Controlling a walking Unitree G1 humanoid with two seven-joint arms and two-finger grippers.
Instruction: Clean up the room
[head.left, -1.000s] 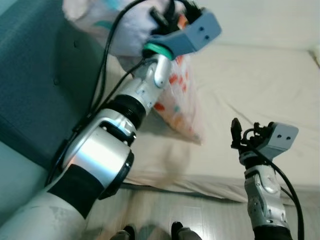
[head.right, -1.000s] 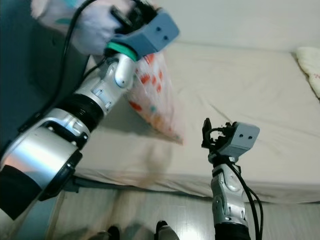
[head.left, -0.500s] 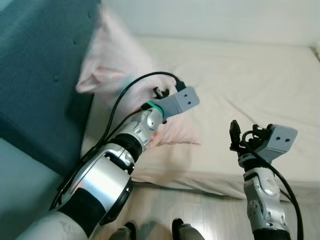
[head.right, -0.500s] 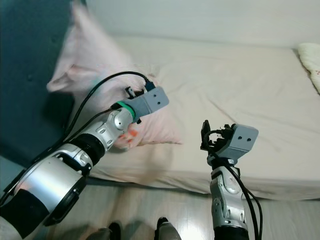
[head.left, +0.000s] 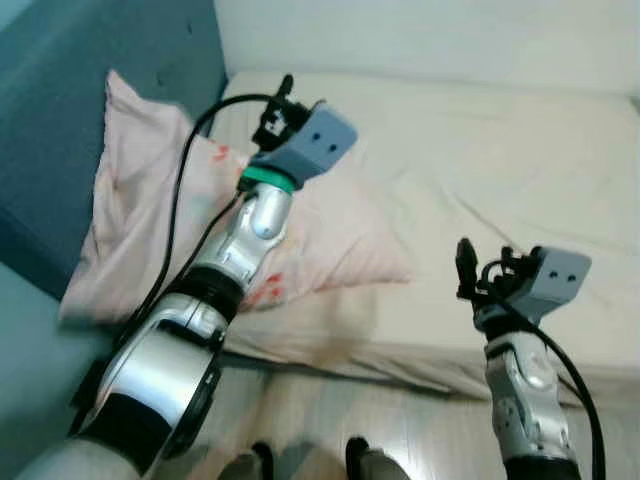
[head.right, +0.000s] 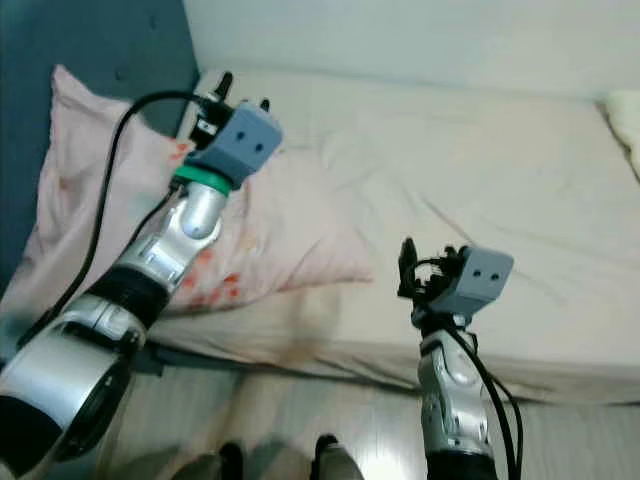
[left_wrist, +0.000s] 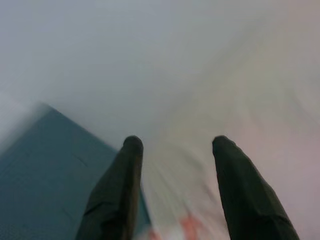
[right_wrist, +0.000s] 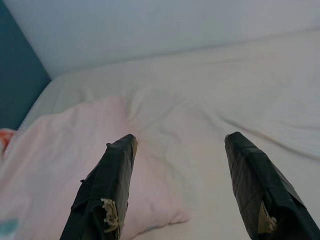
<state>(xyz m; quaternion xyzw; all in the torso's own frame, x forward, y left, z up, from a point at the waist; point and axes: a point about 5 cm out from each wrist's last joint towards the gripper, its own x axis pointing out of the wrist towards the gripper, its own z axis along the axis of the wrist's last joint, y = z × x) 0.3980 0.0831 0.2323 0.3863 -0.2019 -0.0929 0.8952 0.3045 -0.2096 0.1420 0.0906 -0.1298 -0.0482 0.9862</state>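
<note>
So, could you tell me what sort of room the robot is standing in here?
Most likely a bedroom: a wide bed with a rumpled cream sheet, a pale pink pillow with red spots leaning against a teal padded headboard, and light wooden floor below.

A bed (head.left: 500, 170) with a rumpled cream sheet spans the middle. A teal padded headboard (head.left: 60, 110) stands at nine o'clock, a pale wall (head.left: 420, 40) at twelve, light wooden floor (head.left: 330, 420) at six.

Silver arms, black cables, grey wrist housings, green ring
</note>
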